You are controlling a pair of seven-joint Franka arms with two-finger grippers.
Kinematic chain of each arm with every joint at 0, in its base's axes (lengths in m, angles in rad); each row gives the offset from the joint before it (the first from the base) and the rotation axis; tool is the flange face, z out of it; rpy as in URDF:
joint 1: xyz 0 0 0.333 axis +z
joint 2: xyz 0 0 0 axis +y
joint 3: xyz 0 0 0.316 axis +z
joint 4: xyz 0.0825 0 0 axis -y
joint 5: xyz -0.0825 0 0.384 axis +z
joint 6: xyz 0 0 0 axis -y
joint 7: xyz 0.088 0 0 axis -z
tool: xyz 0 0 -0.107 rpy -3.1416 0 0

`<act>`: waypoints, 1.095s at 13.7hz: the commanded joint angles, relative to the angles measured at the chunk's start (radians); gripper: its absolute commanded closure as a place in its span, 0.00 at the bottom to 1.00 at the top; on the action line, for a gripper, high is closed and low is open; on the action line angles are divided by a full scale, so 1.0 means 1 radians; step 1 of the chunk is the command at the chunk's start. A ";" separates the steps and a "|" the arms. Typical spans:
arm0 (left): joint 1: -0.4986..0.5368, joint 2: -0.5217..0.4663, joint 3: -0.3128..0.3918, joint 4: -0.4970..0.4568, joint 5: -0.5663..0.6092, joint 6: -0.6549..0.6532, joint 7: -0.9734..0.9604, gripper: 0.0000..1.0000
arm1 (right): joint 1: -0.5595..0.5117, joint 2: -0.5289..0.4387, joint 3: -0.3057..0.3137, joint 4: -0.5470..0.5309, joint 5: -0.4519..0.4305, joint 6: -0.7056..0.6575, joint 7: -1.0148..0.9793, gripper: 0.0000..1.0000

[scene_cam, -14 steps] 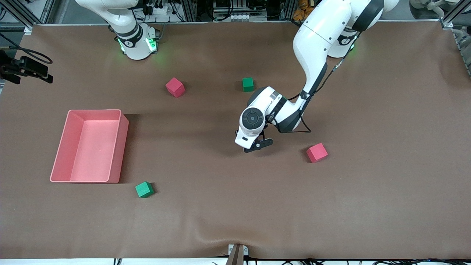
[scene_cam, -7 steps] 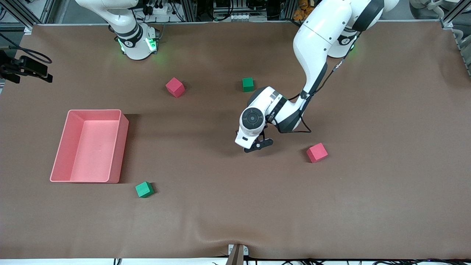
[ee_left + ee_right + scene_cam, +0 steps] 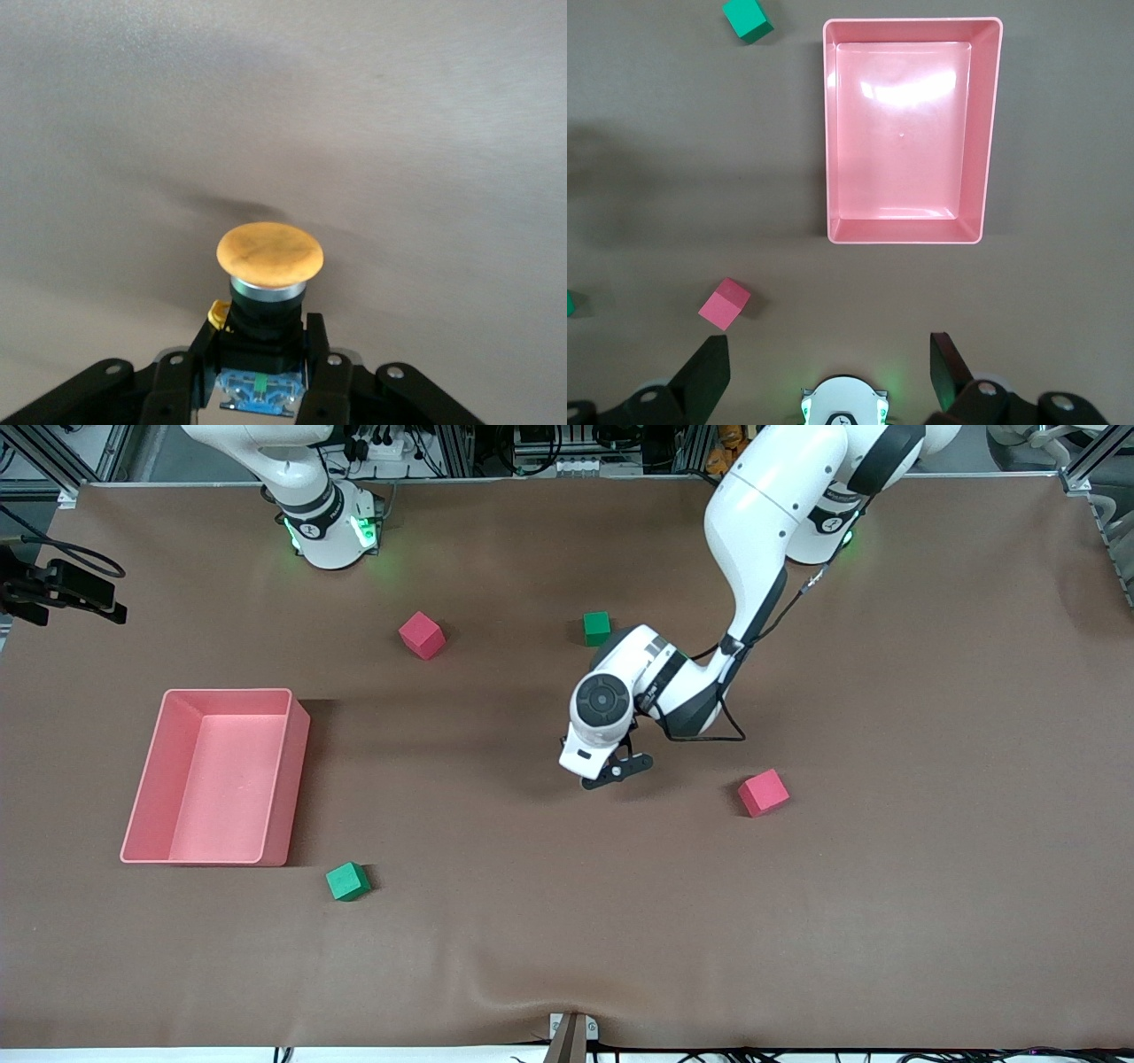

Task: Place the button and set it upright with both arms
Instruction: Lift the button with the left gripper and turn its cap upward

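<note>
In the left wrist view the button (image 3: 269,257) shows a round orange cap on a black body with a blue base. My left gripper (image 3: 264,331) is shut on that black body, the cap pointing away from the wrist. In the front view the left gripper (image 3: 614,771) hangs low over the middle of the table, and the wrist hides the button. My right gripper (image 3: 828,367) is open and holds nothing. It waits high off to the side of its own base (image 3: 328,531).
A pink bin (image 3: 292,779), also in the right wrist view (image 3: 833,133), stands toward the right arm's end. Red cubes (image 3: 422,635) (image 3: 764,792) and green cubes (image 3: 597,628) (image 3: 347,881) lie scattered around the left gripper.
The left gripper has shut, and its wrist has shifted slightly toward the robots' bases and the green cube. The right arm has not moved.
</note>
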 commanded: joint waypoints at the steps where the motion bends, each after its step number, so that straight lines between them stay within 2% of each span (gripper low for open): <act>1: -0.021 -0.042 0.012 0.020 0.024 -0.055 -0.071 1.00 | 0.000 0.000 0.001 0.019 0.001 -0.015 -0.005 0.00; 5: -0.090 -0.081 0.013 0.021 0.178 -0.094 -0.223 1.00 | 0.000 0.000 0.002 0.019 0.001 -0.015 -0.005 0.00; 10: -0.189 -0.093 0.013 0.026 0.434 -0.150 -0.457 1.00 | 0.000 -0.001 0.003 0.021 0.003 -0.018 -0.005 0.00; 11: -0.206 -0.093 0.013 0.052 0.465 -0.158 -0.537 1.00 | 0.000 -0.001 0.003 0.021 0.003 -0.018 -0.005 0.00; 12: -0.211 -0.092 0.015 0.067 0.471 -0.172 -0.603 0.95 | 0.001 -0.001 0.003 0.021 0.003 -0.018 -0.005 0.00; 13: -0.223 -0.090 0.016 0.070 0.479 -0.190 -0.654 0.94 | 0.001 -0.001 0.003 0.021 0.003 -0.021 -0.005 0.00; 15: -0.310 -0.084 0.062 0.069 0.587 -0.213 -0.819 0.87 | 0.001 -0.001 0.004 0.021 0.004 -0.021 -0.004 0.00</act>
